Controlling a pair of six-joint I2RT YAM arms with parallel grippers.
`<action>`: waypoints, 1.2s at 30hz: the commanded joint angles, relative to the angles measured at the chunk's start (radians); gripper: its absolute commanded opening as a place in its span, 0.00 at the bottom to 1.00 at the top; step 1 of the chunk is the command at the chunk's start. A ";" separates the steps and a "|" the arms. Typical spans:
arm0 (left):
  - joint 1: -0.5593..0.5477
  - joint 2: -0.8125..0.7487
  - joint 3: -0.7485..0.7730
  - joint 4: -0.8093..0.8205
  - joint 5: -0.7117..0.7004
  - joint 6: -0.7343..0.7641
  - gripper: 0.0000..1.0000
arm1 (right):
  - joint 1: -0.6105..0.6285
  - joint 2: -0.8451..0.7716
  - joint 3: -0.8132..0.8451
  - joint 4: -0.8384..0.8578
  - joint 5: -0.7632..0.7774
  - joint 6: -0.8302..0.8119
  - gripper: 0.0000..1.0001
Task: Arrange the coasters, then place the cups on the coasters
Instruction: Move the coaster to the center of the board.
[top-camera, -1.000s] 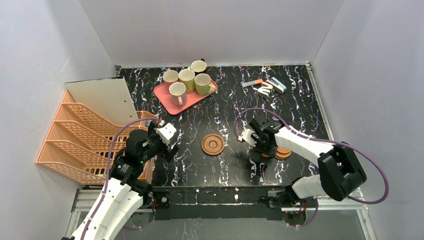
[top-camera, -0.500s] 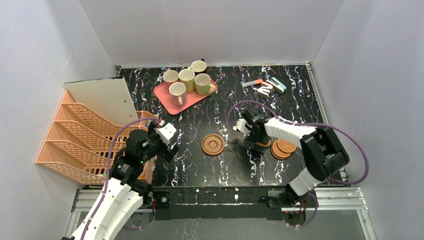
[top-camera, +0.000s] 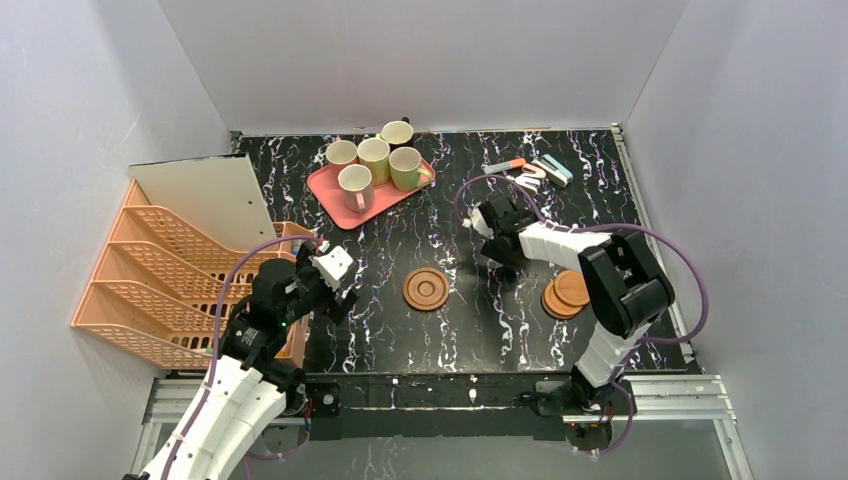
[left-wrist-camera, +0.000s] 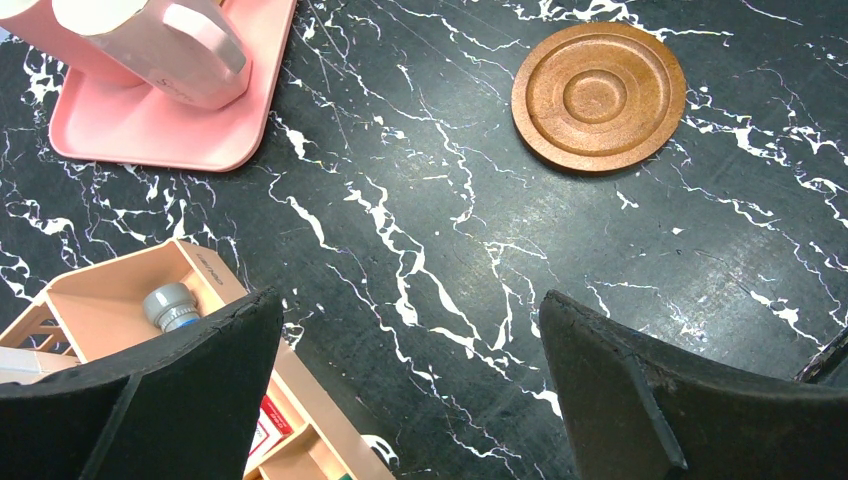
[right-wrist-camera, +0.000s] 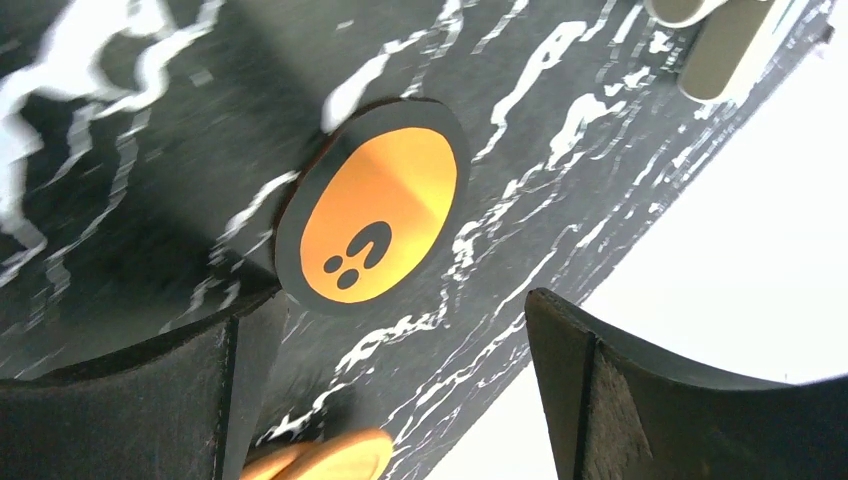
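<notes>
One ringed brown coaster (top-camera: 426, 289) (left-wrist-camera: 598, 96) lies alone mid-table. A stack of coasters (top-camera: 566, 293) sits near right. The cups (top-camera: 373, 158) stand together on a pink tray (top-camera: 335, 208); a pink cup (left-wrist-camera: 170, 50) shows in the left wrist view. My left gripper (top-camera: 342, 296) (left-wrist-camera: 410, 300) hangs open above bare table, left of the single coaster. Open and holding nothing, my right gripper (top-camera: 503, 250) (right-wrist-camera: 400, 300) is behind and left of the stack. Beyond its fingers lies an orange disc with a black rim (right-wrist-camera: 375, 215); a blurred orange coaster edge (right-wrist-camera: 320, 460) sits low.
Orange mesh file trays (top-camera: 170, 270) and a white board (top-camera: 205, 200) fill the left side; an orange organiser (left-wrist-camera: 150, 320) sits under my left gripper's left finger. Small white and coloured items (top-camera: 530, 172) lie at the back right. The table's right edge is near the stack.
My right gripper has swung from above the coaster stack toward the back and left, uncovering the stack. The left arm has not moved.
</notes>
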 joint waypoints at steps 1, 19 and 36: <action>0.007 0.007 -0.003 -0.013 0.022 0.008 0.98 | -0.046 0.071 0.048 0.105 0.052 0.047 0.99; 0.007 0.017 -0.003 -0.015 0.027 0.010 0.98 | -0.180 -0.378 -0.148 -0.032 -0.088 0.094 0.99; 0.007 0.011 -0.002 -0.018 0.028 0.010 0.98 | -0.222 -0.334 -0.212 -0.043 0.060 0.092 0.99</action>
